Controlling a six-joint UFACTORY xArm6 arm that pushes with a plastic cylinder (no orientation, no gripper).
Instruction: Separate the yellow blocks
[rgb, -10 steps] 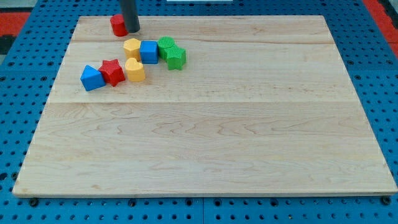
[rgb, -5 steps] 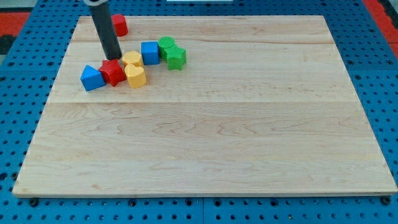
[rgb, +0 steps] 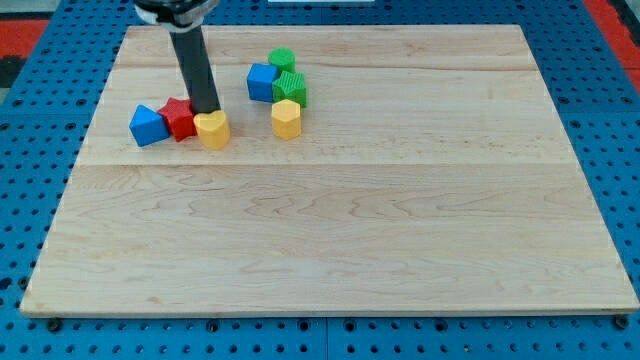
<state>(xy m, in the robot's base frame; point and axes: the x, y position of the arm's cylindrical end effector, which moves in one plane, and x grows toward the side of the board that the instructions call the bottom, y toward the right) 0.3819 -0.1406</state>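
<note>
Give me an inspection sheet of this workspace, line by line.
Surface: wooden board, bare over most of it.
Job's things: yellow heart block touching red block; yellow hexagon block apart, to the view's right.
Clutter: blue block beside the red one; blue cube with two green blocks.
Grippers: none; my tip just behind the yellow heart block.
Cables: nothing seen.
Surroundings: blue pegboard.

Straight dark grey rod, smooth and cylindrical, with a faint sheen along its length; wider black collar at top; plain blunt tip (rgb: 206, 110).
</note>
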